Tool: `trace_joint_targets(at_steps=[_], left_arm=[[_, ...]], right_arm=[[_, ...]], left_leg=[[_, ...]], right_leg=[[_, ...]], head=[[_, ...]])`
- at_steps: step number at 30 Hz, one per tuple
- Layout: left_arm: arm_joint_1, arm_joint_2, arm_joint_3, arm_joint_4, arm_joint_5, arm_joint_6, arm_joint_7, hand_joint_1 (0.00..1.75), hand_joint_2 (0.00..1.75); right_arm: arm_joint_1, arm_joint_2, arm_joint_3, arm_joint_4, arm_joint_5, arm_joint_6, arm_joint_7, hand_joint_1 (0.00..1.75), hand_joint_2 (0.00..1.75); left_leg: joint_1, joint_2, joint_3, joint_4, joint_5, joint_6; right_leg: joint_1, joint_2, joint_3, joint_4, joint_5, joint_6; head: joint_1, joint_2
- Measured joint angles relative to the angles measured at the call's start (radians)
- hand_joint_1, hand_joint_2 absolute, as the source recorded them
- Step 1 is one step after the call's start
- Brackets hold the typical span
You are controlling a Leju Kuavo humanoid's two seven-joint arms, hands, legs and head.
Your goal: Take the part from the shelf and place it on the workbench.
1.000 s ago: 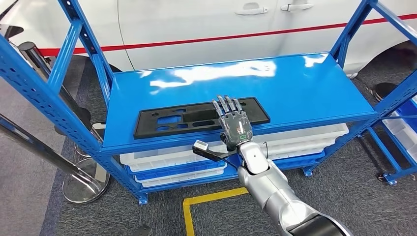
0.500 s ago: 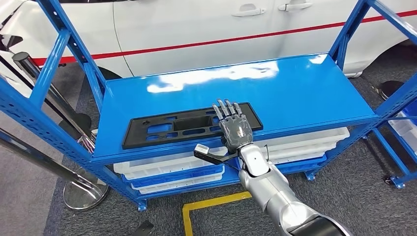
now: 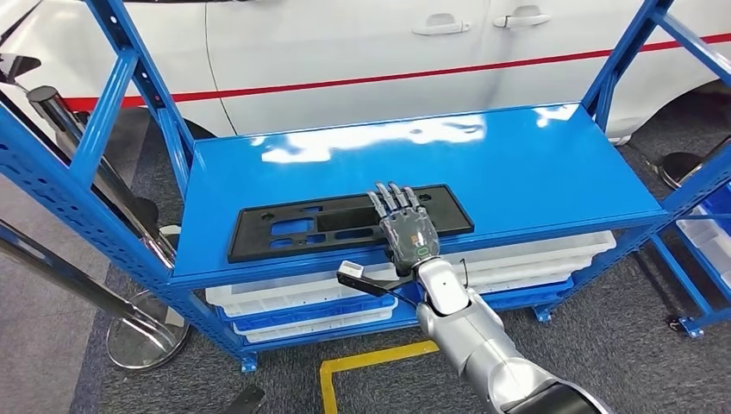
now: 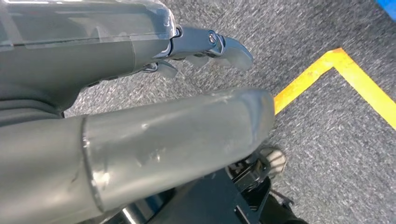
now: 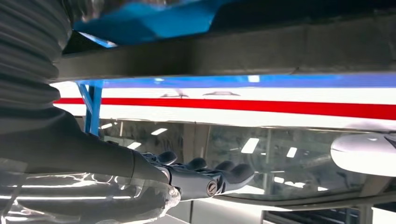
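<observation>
Reach is nearly finished: compared with a moment ago, my right hand (image 3: 405,231) sits flatter over the part (image 3: 345,221), fingers straight and spread across its right end, wrist camera out at 8 o'clock below the shelf (image 3: 517,164) lip. I judge the hand touching or just above the panel, nothing gripped yet. The whole view has shifted a little, so my body moved; the part looks unmoved on the shelf. That leaves the grip and the carry to the worktop still to do. The part is a long, thin, matt black plastic panel with rectangular cut-outs, lying flat along the front edge. The shelf is glossy blue painted steel. My left hand (image 4: 140,51) hangs over grey carpet, fingers partly curled, holding nothing.
</observation>
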Motion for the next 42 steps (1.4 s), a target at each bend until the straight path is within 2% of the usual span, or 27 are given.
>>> trace_joint_targets(at_steps=[2,3,4,6,7,9,12,14,16,17,18,19,20,21,23,24,27,28,30,32,33,34,35,36,38,40,42], left_arm=[[0.0,0.0,0.0,0.0,0.0,0.004,-0.01,0.0,0.0],[0.0,-0.001,0.0,0.0,0.0,0.008,-0.016,0.0,0.0],[0.0,-0.001,0.0,0.0,0.0,0.013,-0.021,0.0,0.0],[-0.002,-0.004,-0.003,0.0,0.001,0.022,-0.03,0.0,0.0],[-0.004,-0.004,-0.005,0.0,0.002,0.025,-0.033,0.0,0.0],[-0.009,-0.005,-0.007,0.0,0.004,0.028,-0.038,0.0,0.0],[-0.011,-0.006,-0.008,0.0,0.006,0.029,-0.043,0.0,0.0],[-0.013,-0.007,-0.009,0.0,0.01,0.03,-0.046,0.0,0.0],[-0.014,-0.007,-0.01,0.0,0.013,0.031,-0.049,0.0,0.0],[-0.014,-0.007,-0.011,0.0,0.013,0.032,-0.05,0.0,0.0],[-0.013,-0.008,-0.012,0.0,0.014,0.033,-0.05,0.0,0.0],[-0.012,-0.008,-0.013,0.0,0.014,0.034,-0.05,0.0,0.0],[-0.012,-0.008,-0.013,0.0,0.015,0.035,-0.05,0.0,0.0],[-0.013,-0.008,-0.014,0.0,0.016,0.036,-0.051,0.0,0.0],[-0.015,-0.007,-0.015,0.0,0.017,0.038,-0.051,0.0,0.0],[-0.016,-0.007,-0.015,0.0,0.018,0.038,-0.052,0.0,0.0],[-0.016,-0.007,-0.015,0.0,0.024,0.041,-0.056,0.0,0.0],[-0.017,-0.007,-0.015,0.0,0.027,0.044,-0.059,0.0,0.0],[-0.018,-0.008,-0.015,0.0,0.037,0.058,-0.064,0.0,0.0],[-0.018,-0.01,-0.014,0.0,0.052,0.09,-0.07,0.0,0.0],[-0.016,-0.011,-0.014,0.0,0.06,0.11,-0.077,0.0,0.0],[-0.014,-0.013,-0.013,0.0,0.067,0.127,-0.089,0.0,0.0],[-0.011,-0.014,-0.013,0.0,0.072,0.139,-0.104,0.0,0.0],[-0.009,-0.015,-0.012,0.0,0.076,0.145,-0.117,0.0,0.0],[-0.007,-0.016,-0.012,0.0,0.08,0.14,-0.137,0.0,0.87],[-0.003,-0.016,-0.012,0.0,0.086,0.132,-0.148,0.0,1.75],[0.006,-0.016,-0.013,0.0,0.091,0.131,-0.154,0.0,1.75]], right_arm=[[0.005,-0.003,0.0,0.002,-0.008,0.0,-0.002,1.75,1.75],[0.008,-0.005,0.0,0.003,-0.012,0.0,-0.004,1.75,1.75],[0.011,-0.007,0.0,0.003,-0.014,0.0,-0.008,1.75,1.75],[0.012,-0.01,0.0,-0.002,-0.015,0.0,-0.015,1.75,1.75],[0.012,-0.011,0.0,-0.008,-0.015,0.0,-0.017,1.75,1.75],[0.013,-0.013,-0.001,-0.019,-0.016,0.0,-0.019,1.75,1.75],[0.018,-0.016,-0.003,-0.035,-0.017,0.0,-0.023,1.75,1.75],[0.019,-0.016,-0.006,-0.05,-0.017,0.0,-0.026,1.75,1.75],[0.02,-0.017,-0.008,-0.061,-0.015,0.0,-0.029,1.75,1.75],[0.023,-0.017,-0.009,-0.065,-0.013,0.0,-0.03,1.75,1.75],[0.027,-0.017,-0.011,-0.07,-0.012,0.0,-0.031,1.75,1.75],[0.031,-0.018,-0.012,-0.075,-0.011,0.0,-0.031,1.75,1.75],[0.035,-0.019,-0.014,-0.081,-0.01,0.0,-0.032,1.75,1.75],[0.037,-0.019,-0.016,-0.087,-0.01,0.0,-0.033,1.75,1.75],[0.037,-0.02,-0.02,-0.098,-0.01,0.0,-0.033,1.75,1.75],[0.039,-0.02,-0.022,-0.101,-0.01,0.0,-0.033,1.75,1.75],[0.048,-0.023,-0.032,-0.119,-0.012,0.0,-0.037,1.75,1.75],[0.053,-0.023,-0.038,-0.131,-0.014,0.0,-0.044,1.75,1.75],[0.066,-0.024,-0.052,-0.17,-0.025,0.0,-0.07,1.75,1.75],[0.095,-0.024,-0.072,-0.237,-0.041,0.0,-0.127,1.75,1.75],[0.116,-0.021,-0.088,-0.294,-0.047,0.0,-0.171,1.75,1.75],[0.137,-0.016,-0.105,-0.364,-0.049,0.0,-0.222,1.75,1.75],[0.155,-0.006,-0.121,-0.444,-0.045,0.0,-0.272,1.75,1.75],[0.167,0.005,-0.133,-0.53,-0.037,0.0,-0.314,1.75,1.75],[0.175,0.023,-0.136,-0.68,-0.004,0.0,-0.345,1.75,1.75],[0.183,0.03,-0.118,-0.805,0.038,0.0,-0.321,1.75,1.75],[0.192,0.03,-0.082,-0.912,0.07,0.0,-0.275,1.75,1.75]], left_leg=[[0.0,0.0,-0.001,0.001,-0.001,0.001],[0.0,0.0,0.0,0.002,-0.002,0.001],[0.0,0.0,0.0,0.004,-0.004,0.0],[0.002,0.0,0.001,0.011,-0.01,-0.005],[0.0,-0.001,-0.001,0.017,-0.015,-0.01],[-0.003,-0.001,-0.004,0.023,-0.02,-0.02],[-0.001,-0.001,-0.005,0.025,-0.026,-0.036],[0.002,0.0,-0.027,0.079,-0.061,-0.044],[0.003,0.001,-0.086,0.203,-0.12,-0.047],[0.003,0.001,-0.118,0.264,-0.141,-0.047],[0.003,0.001,-0.138,0.298,-0.144,-0.046],[0.002,0.001,-0.14,0.297,-0.129,-0.044],[0.001,0.001,-0.123,0.256,-0.098,-0.039],[0.0,0.001,-0.091,0.187,-0.059,-0.033],[-0.007,0.001,-0.032,0.065,-0.014,-0.021],[-0.01,0.001,-0.019,0.034,-0.009,-0.017],[-0.012,0.001,-0.012,0.016,-0.004,-0.01],[-0.009,0.002,-0.01,0.01,0.0,-0.006],[-0.005,0.004,-0.006,0.0,0.006,0.001],[-0.004,0.004,-0.008,0.001,0.007,0.004],[-0.004,0.003,-0.008,0.002,0.006,0.004],[-0.003,0.002,-0.009,0.005,0.004,0.003],[-0.001,0.001,-0.01,0.009,0.001,0.0],[0.0,0.001,-0.01,0.015,-0.004,-0.004],[0.001,0.0,-0.013,0.03,-0.015,-0.015],[-0.001,-0.002,-0.017,0.037,-0.021,-0.027],[0.001,-0.002,-0.018,0.036,-0.022,-0.037]], right_leg=[[-0.003,0.0,-0.059,0.121,-0.046,0.005],[-0.005,0.0,-0.071,0.143,-0.044,0.007],[-0.007,-0.001,-0.065,0.127,-0.023,0.009],[-0.012,-0.002,-0.007,0.006,0.042,0.01],[-0.011,-0.003,0.022,-0.055,0.063,0.009],[-0.009,-0.002,0.049,-0.114,0.072,0.001],[-0.004,0.0,0.052,-0.119,0.072,-0.018],[-0.006,0.0,0.057,-0.124,0.073,-0.031],[-0.004,-0.002,0.059,-0.125,0.071,-0.039],[-0.001,-0.003,0.06,-0.124,0.071,-0.04],[0.001,-0.003,0.06,-0.124,0.07,-0.041],[0.004,-0.003,0.061,-0.124,0.069,-0.042],[0.006,-0.002,0.063,-0.124,0.069,-0.042],[0.007,-0.002,0.064,-0.124,0.069,-0.043],[0.011,-0.001,0.065,-0.123,0.068,-0.04],[0.011,-0.001,0.064,-0.123,0.068,-0.037],[0.009,-0.001,0.062,-0.124,0.07,-0.022],[0.008,-0.001,0.058,-0.115,0.062,-0.017],[0.006,-0.001,0.025,-0.043,0.015,-0.007],[0.001,-0.001,-0.034,0.081,-0.044,0.0],[-0.002,-0.001,-0.056,0.126,-0.056,0.004],[-0.006,-0.002,-0.063,0.139,-0.05,0.007],[-0.01,-0.002,-0.051,0.113,-0.026,0.01],[-0.014,-0.003,-0.025,0.058,0.009,0.013],[-0.018,-0.004,0.031,-0.054,0.052,0.015],[-0.014,-0.004,0.05,-0.095,0.052,0.006],[-0.01,-0.004,0.051,-0.099,0.053,-0.011]], head=[[0.0,0.0],[0.0,0.0],[0.0,0.0],[0.0,0.0],[0.0,0.0],[-0.001,0.0],[-0.001,0.0],[-0.001,0.0],[-0.001,0.0],[-0.001,0.0],[-0.001,0.0],[-0.001,0.0],[-0.001,0.0],[-0.001,0.0],[-0.001,0.0],[-0.001,0.0],[-0.001,0.0],[-0.001,0.0],[0.0,0.0],[0.0,0.0],[0.0,0.0],[0.0,0.0],[0.0,0.0],[-0.001,0.0],[-0.001,0.0],[-0.001,0.0],[-0.001,0.0]])
